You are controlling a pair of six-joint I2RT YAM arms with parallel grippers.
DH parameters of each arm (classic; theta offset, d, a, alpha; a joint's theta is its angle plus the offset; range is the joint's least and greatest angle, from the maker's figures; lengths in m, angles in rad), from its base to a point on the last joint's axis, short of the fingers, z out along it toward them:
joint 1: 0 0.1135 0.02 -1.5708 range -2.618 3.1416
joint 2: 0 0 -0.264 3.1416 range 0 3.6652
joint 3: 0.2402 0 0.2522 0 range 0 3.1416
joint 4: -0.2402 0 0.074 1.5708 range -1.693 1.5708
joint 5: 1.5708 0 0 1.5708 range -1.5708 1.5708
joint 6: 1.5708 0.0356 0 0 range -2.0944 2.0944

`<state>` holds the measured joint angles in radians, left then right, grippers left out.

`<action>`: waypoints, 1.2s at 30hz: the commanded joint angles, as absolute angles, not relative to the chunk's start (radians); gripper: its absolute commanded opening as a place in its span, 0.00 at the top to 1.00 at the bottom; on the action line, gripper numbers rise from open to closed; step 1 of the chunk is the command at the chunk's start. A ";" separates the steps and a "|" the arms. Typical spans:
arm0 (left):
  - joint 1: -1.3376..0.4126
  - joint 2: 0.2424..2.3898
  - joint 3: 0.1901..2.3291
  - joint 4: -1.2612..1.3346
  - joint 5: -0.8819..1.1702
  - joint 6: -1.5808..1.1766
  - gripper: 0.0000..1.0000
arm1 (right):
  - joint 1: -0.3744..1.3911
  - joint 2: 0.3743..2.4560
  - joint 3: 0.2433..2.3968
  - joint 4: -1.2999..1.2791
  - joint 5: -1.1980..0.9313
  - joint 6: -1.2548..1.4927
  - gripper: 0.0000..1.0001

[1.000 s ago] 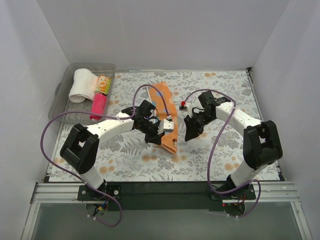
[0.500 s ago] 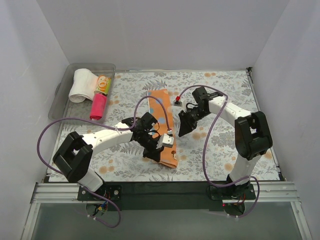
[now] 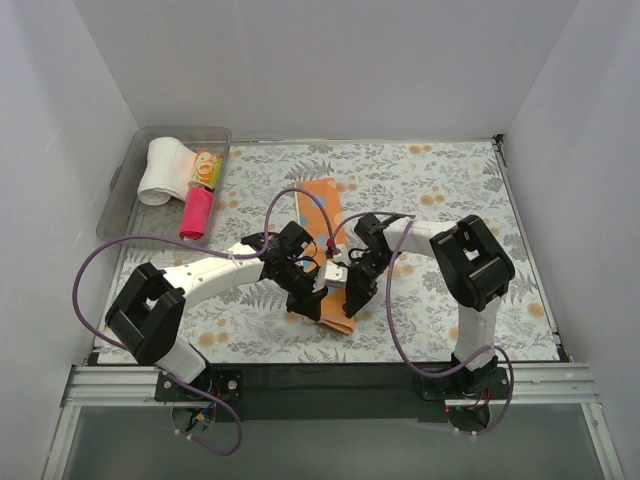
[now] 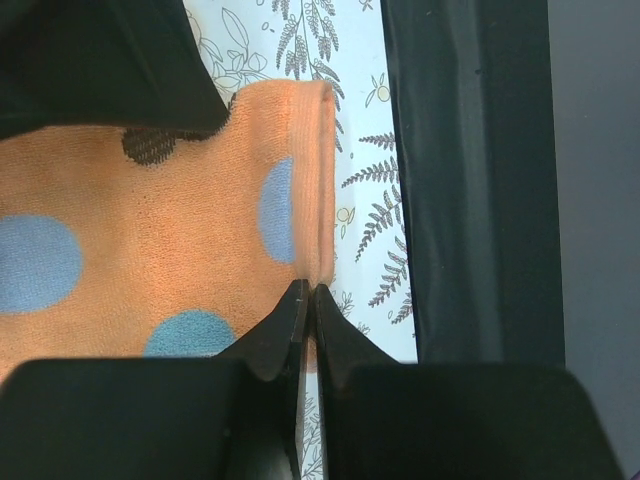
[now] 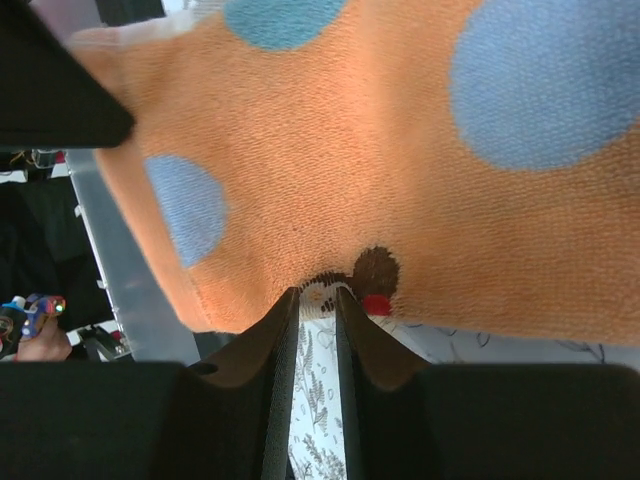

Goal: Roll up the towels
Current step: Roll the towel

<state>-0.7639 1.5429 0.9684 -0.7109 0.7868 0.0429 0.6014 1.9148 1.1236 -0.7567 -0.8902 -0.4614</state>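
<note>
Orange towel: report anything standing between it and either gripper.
Nothing visible does. The left gripper is pinched shut on the edge of the orange towel, and the right gripper has its tips right at the towel's edge.

Floral table covering (image 3: 440,180) carries orange towel (image 3: 322,196) and clear bin (image 3: 122,205).

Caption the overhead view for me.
Left gripper pinches the orange towel, right gripper is at its edge; rolled towels sit in the bin.

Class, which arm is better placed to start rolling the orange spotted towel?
Probably left: the left gripper is shut on the near end of the orange blue-spotted cloth towel; the right gripper only meets its side edge.
</note>
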 commanded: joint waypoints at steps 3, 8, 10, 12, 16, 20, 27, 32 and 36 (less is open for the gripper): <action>-0.753 1.513 1.005 -0.703 0.805 0.043 1.00 | 0.604 1.957 1.143 -0.707 -0.864 -0.425 0.77; -0.749 1.502 1.008 -0.713 0.814 0.049 1.00 | 0.606 1.933 1.135 -0.719 -0.822 -0.407 0.78; -0.744 1.502 1.025 -0.730 0.822 0.051 1.00 | 0.597 1.892 1.147 -0.741 -0.815 -0.414 0.75; -0.732 1.502 1.037 -0.741 0.830 0.051 1.00 | 0.575 1.840 1.169 -0.767 -0.819 -0.413 0.70; -0.709 1.522 1.071 -0.768 0.854 0.069 1.00 | 0.487 1.772 1.281 -0.824 -0.835 -0.423 0.62; -0.684 1.564 1.094 -0.772 0.870 0.083 1.00 | 0.468 1.750 1.322 -0.838 -0.787 -0.454 0.60; -0.617 1.641 1.160 -0.762 0.870 0.094 1.00 | 0.463 1.830 1.359 -0.834 -0.785 -0.439 0.61; -0.552 1.697 1.203 -0.755 0.885 0.081 1.00 | 0.434 1.830 1.379 -0.833 -0.787 -0.430 0.61; -0.534 1.732 1.209 -0.713 0.865 0.081 1.00 | 0.407 1.824 1.402 -0.838 -0.795 -0.419 0.59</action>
<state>-0.5411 1.7210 1.1812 -0.7448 0.8497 0.0719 0.4290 1.8423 1.3472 -0.8200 -0.7799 -0.4244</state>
